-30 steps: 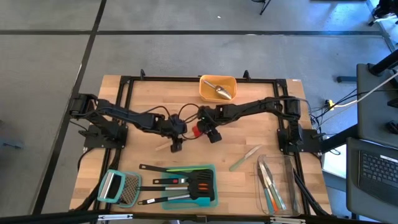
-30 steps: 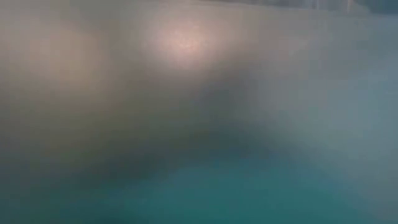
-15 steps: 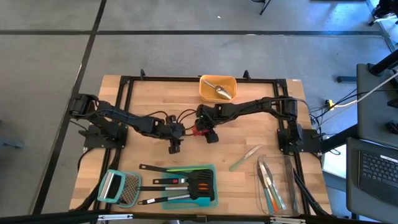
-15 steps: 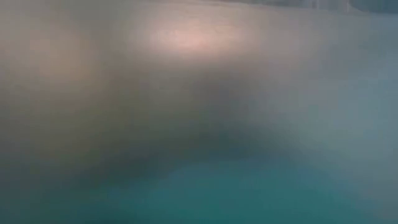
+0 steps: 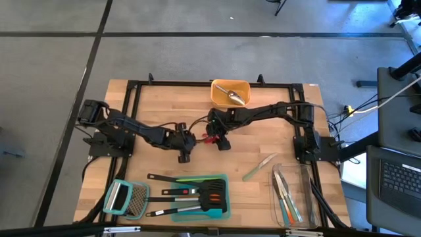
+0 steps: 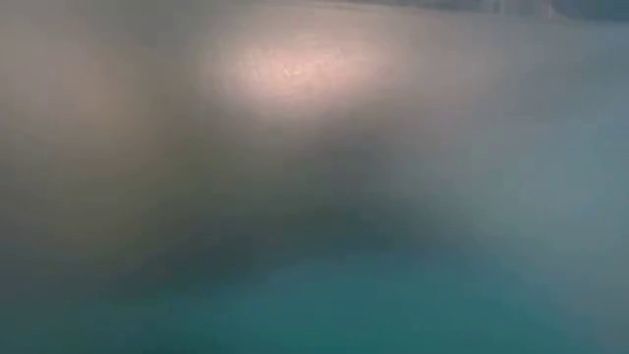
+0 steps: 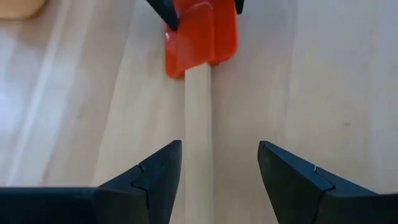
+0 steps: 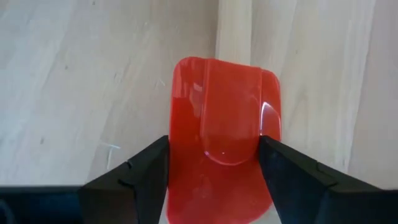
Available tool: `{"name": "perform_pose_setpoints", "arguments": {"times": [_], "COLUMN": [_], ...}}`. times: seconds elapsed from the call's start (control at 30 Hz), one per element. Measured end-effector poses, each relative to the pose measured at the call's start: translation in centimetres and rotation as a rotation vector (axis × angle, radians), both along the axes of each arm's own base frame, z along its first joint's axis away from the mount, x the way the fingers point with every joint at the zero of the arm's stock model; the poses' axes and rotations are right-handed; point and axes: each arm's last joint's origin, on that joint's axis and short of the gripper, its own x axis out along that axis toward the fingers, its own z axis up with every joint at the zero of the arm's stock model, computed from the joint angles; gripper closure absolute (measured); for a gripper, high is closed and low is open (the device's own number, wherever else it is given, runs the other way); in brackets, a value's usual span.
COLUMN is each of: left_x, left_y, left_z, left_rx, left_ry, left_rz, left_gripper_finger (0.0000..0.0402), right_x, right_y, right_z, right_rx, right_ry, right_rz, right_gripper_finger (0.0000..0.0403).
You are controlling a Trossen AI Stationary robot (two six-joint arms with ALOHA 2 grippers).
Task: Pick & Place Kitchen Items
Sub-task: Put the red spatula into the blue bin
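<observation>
High view shows my two grippers drawn closer together at mid-table than a second ago. The red silicone spatula with a pale wooden handle point(image 7: 200, 74) lies flat on the wooden table point(image 5: 151, 105). My left gripper point(image 7: 219, 171) straddles its handle, fingers spread and clear, while my right gripper point(image 8: 214, 165) brackets the red blade, fingers against its edges.

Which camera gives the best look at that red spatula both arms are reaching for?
The right wrist view: the red spatula head fills it. The left wrist view shows its pale wooden handle and head, farther off. From above it is a small red spot between the arms. The low view shows only blur.
</observation>
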Motion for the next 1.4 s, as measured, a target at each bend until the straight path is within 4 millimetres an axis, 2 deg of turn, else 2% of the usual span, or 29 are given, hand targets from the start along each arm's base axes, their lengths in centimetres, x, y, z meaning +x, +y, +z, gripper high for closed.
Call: {"name": "perform_pose_setpoints", "arguments": {"times": [0.23,0.5,0.67,0.8,0.87,0.97,1.0,1.2,1.4], "left_x": [0.1,0.4,0.7,0.9,0.9,1.1,1.2,1.9,2.1], "left_y": [-0.5,-0.1,0.6,1.1,1.2,1.1,1.2,1.1,0.7], "left_z": [-1.6,-3.3,-4.4,-5.1,-5.2,-5.0,-4.8,-3.5,-1.3], "left_rx": [0.147,0.365,0.491,0.468,0.445,0.377,0.36,0.23,0.028], "left_ry": [0.081,0.165,0.215,0.234,0.234,0.228,0.224,0.182,0.086], "left_rz": [-0.043,-0.029,-0.016,-0.016,-0.016,-0.007,0.0,0.044,0.011], "left_gripper_finger": [0.0194,0.0197,0.0215,0.0253,0.0292,0.0376,0.0386,0.0398,0.04], "right_x": [0.0,0.0,0.0,0.0,0.0,0.0,0.0,-0.3,-1.4], "right_y": [-0.3,-0.4,-0.4,-0.4,-0.4,-0.4,-0.4,-0.4,0.0], "right_z": [0.0,0.0,0.0,0.0,0.0,0.0,0.0,1.9,5.3], "right_rx": [0.025,0.031,0.033,0.032,0.033,0.032,0.032,-0.022,-0.04], "right_ry": [0.001,0.001,0.0,-0.001,-0.001,-0.001,-0.002,-0.04,-0.064], "right_rz": [-0.014,-0.016,-0.019,-0.019,-0.019,-0.02,-0.02,-0.035,-0.038], "right_gripper_finger": [0.0169,0.0169,0.0169,0.0169,0.0169,0.0169,0.0169,0.0168,0.0168]}}
